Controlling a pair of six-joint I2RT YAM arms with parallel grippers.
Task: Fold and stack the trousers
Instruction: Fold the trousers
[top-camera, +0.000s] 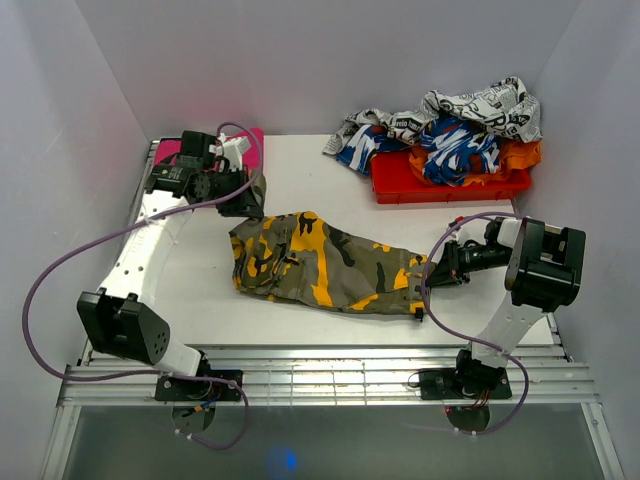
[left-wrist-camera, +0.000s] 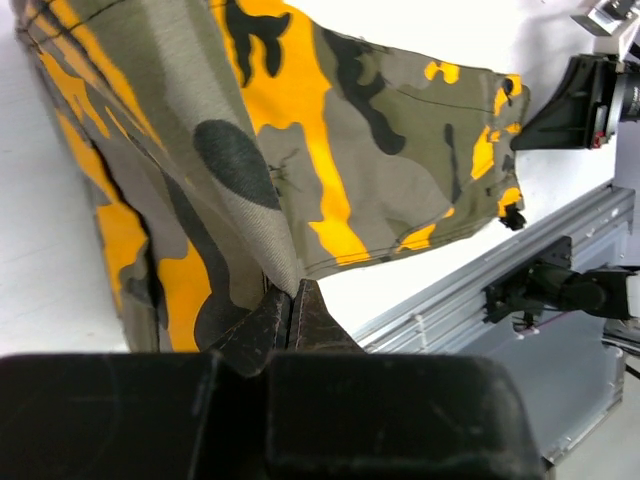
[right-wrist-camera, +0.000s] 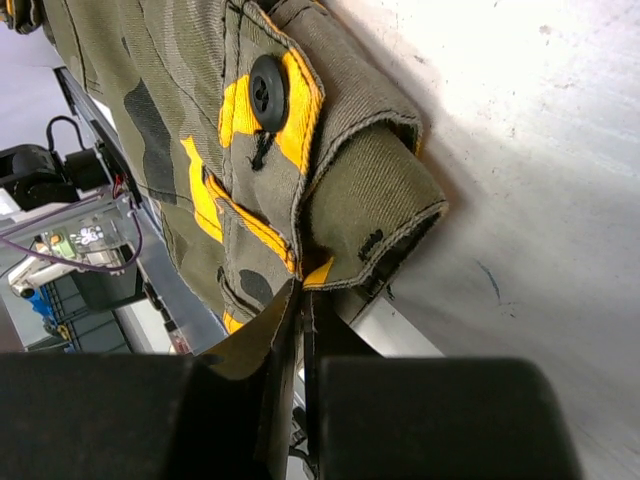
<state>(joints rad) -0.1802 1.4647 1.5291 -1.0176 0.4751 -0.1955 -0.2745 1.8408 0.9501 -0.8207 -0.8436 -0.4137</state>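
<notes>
The camouflage trousers (top-camera: 320, 262) lie stretched across the middle of the white table (top-camera: 300, 165), with the leg-cuff end on the right. My left gripper (top-camera: 245, 200) is at their back-left end and is shut on a lifted fold of the cloth (left-wrist-camera: 330, 130), pinched at its tips (left-wrist-camera: 290, 295). My right gripper (top-camera: 432, 272) sits at the leg-cuff end. In the right wrist view its jaws (right-wrist-camera: 303, 295) are shut on the leg-cuff edge (right-wrist-camera: 330, 170), just below a black button (right-wrist-camera: 267, 90).
A red bin (top-camera: 400, 185) at the back right holds a pile of a newsprint garment (top-camera: 480, 105), a blue-and-white garment (top-camera: 455, 145) and orange cloth (top-camera: 520, 155). A pink object (top-camera: 250, 135) lies at the back left. Aluminium rails (top-camera: 320, 375) run along the near edge.
</notes>
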